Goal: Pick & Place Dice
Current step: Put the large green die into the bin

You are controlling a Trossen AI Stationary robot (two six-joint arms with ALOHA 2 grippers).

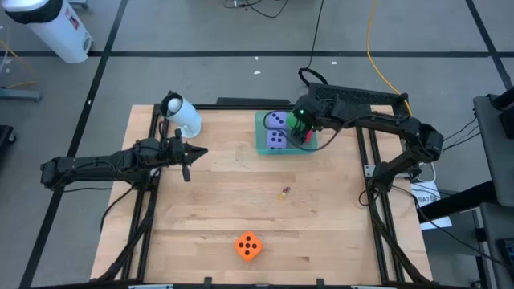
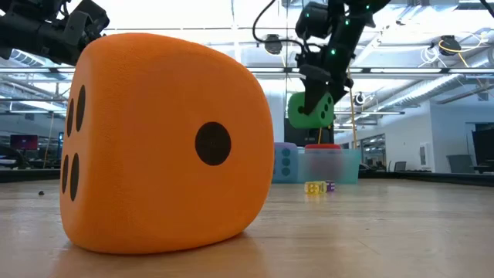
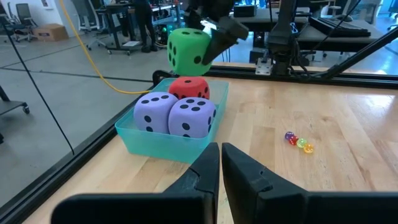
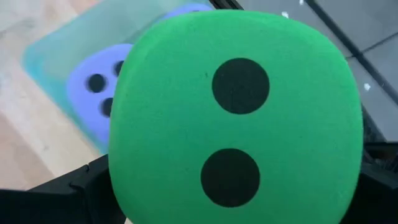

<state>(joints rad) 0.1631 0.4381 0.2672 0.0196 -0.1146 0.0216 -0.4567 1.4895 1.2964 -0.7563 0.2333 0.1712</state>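
Green die (image 3: 188,51) | clamped in right pincer (image 3: 214,40) | above tray (image 3: 163,144)

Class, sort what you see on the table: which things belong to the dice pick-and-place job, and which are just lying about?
Job:
green die, held in the right hand above the teal tray
red die and two purple dice in the tray
orange die

Lying about:
small coloured dice
white cylinder

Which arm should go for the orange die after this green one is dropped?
Probably left. The left gripper is shut and holds nothing. The right gripper holds the green die above the teal tray. The orange die sits near the front edge, roughly central.
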